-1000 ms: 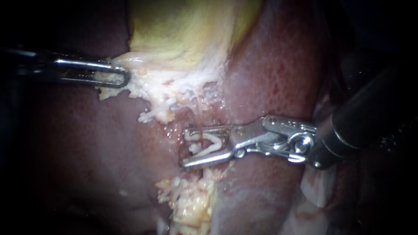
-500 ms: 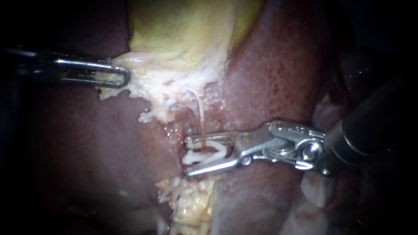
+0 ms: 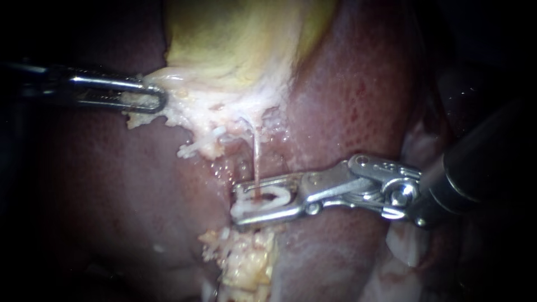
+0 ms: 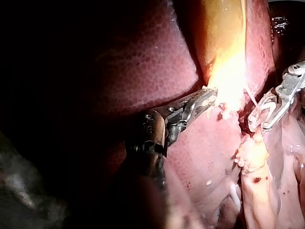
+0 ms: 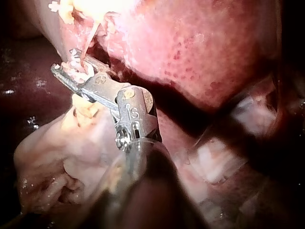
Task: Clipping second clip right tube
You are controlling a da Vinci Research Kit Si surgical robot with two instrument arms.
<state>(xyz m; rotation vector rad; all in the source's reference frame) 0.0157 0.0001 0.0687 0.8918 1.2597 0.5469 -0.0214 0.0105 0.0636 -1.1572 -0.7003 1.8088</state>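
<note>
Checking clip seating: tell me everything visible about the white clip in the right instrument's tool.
The clip is white and plastic-looking: two legs joined at the end nearer the shaft, nearly closed, a narrow reddish gap between them. It sits in the right instrument's tool, both jaws pressing on it. A thin pale tube runs down into that gap. Latching: cannot tell.

Liver point(image 3: 358, 84) is showing red-brown with fine dotted mottling. Gallbladder point(image 3: 240, 33) is reading yellow-green, fading to cream-white at its lower fringe. Tube point(image 3: 257, 159) is looking pale pink, translucent. Clip point(image 3: 274, 197) is showing white. Left instrument point(image 3: 159, 99) and right instrument point(image 3: 238, 206) are glinting silver; right shaft is reading dark grey. Fat lump point(image 3: 246, 263) is showing yellow-cream.
</note>
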